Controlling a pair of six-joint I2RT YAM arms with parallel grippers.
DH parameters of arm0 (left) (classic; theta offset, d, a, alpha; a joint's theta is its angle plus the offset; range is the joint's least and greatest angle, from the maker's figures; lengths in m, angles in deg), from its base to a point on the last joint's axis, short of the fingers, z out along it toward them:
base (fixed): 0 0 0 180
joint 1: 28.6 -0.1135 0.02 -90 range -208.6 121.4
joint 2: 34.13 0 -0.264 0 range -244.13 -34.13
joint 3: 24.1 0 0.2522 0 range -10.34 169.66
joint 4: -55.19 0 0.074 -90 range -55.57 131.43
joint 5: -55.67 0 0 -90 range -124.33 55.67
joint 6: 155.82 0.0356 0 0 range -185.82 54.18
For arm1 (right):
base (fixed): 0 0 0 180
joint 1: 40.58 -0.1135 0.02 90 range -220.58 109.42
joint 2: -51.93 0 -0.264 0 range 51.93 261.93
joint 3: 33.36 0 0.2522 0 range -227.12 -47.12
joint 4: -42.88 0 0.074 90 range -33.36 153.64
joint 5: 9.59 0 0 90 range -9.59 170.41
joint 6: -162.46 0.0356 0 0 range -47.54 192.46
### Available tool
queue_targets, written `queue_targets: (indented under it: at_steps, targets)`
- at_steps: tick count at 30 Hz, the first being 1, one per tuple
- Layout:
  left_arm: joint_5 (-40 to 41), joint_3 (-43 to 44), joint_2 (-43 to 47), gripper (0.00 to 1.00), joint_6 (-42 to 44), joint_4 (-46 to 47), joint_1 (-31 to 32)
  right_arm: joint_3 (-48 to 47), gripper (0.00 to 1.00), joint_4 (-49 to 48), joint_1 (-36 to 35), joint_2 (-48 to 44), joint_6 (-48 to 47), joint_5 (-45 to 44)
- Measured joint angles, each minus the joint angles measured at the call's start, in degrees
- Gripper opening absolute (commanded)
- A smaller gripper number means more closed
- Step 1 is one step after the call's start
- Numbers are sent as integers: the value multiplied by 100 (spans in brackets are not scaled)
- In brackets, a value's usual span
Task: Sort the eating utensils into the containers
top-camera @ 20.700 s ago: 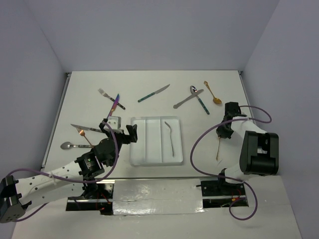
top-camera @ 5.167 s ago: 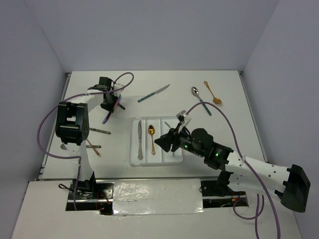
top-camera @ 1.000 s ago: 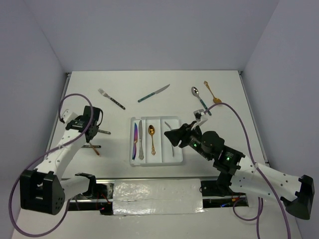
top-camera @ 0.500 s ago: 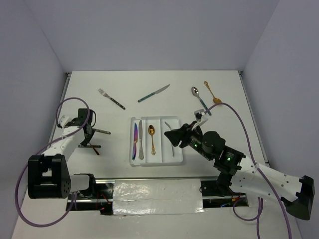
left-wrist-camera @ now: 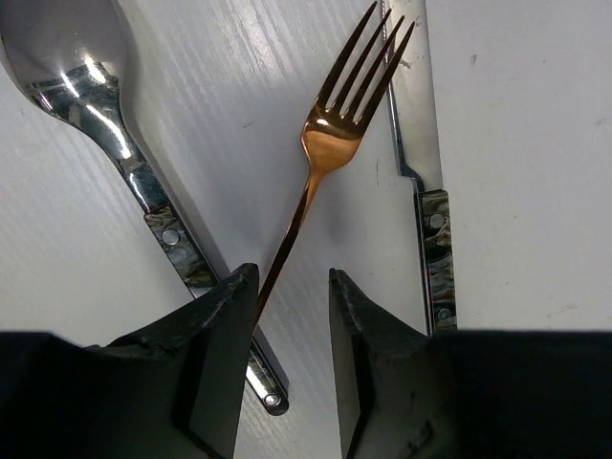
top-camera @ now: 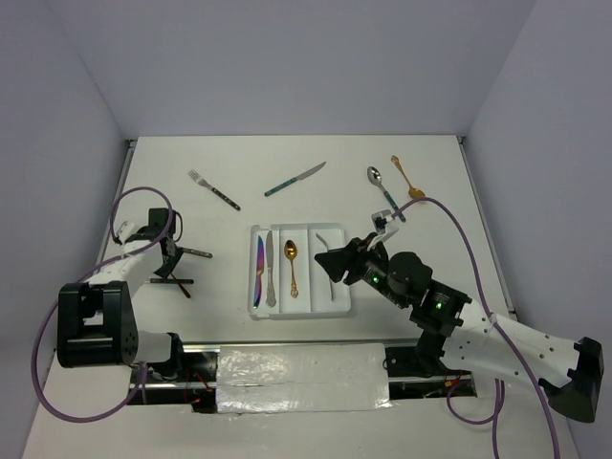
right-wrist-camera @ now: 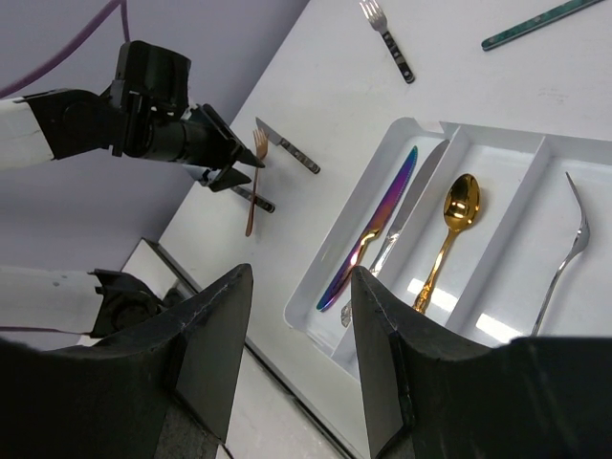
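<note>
**Colleague:** Where is your left arm?

**Me:** It is at the left side of the surface (top-camera: 287,158), well apart from the tray (right-wrist-camera: 531,229). My left end effector (left-wrist-camera: 292,287) is released. Its two fingers (left-wrist-camera: 220,325) stand apart, low over the copper fork (left-wrist-camera: 325,143), and the thin handle of the fork runs between them. I see a gap on each side of the handle, so nothing is grasped.

**Colleague:** What lies around that fork?

**Me:** A dark-handled spoon (left-wrist-camera: 76,67) is on one side and a dark-handled knife (left-wrist-camera: 421,163) on the other. The fork's handle crosses the spoon's handle close to one finger. The tines end at the blade of the knife; if they touch it, I cannot tell.

**Colleague:** And the right arm?

**Me:** My right end effector (right-wrist-camera: 298,287) hovers above the tray. It is also released, with nothing between the fingers.

**Colleague:** What is in the tray?

**Me:** The left compartment holds the purple knife (right-wrist-camera: 373,234) and the silver knife (right-wrist-camera: 406,215), side by side. The middle one holds a gold spoon (right-wrist-camera: 449,229), and the right one a silver fork (right-wrist-camera: 564,249).

**Colleague:** What else is loose?

**Me:** Four pieces lie on the far part of the surface. A small fork (top-camera: 212,189) is at the left and a teal-handled knife (top-camera: 295,179) is in the middle. At the right, a teal-handled spoon (top-camera: 382,190) and a second gold spoon (top-camera: 406,178) lie just beside each other.
</note>
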Motion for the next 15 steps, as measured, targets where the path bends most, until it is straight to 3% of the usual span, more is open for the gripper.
queue_targets:
  at_steps: [15]
  targets:
    - [31, 0, -275, 46, 15, 98, -33, 0, 53, 0, 2, 0, -4, -2]
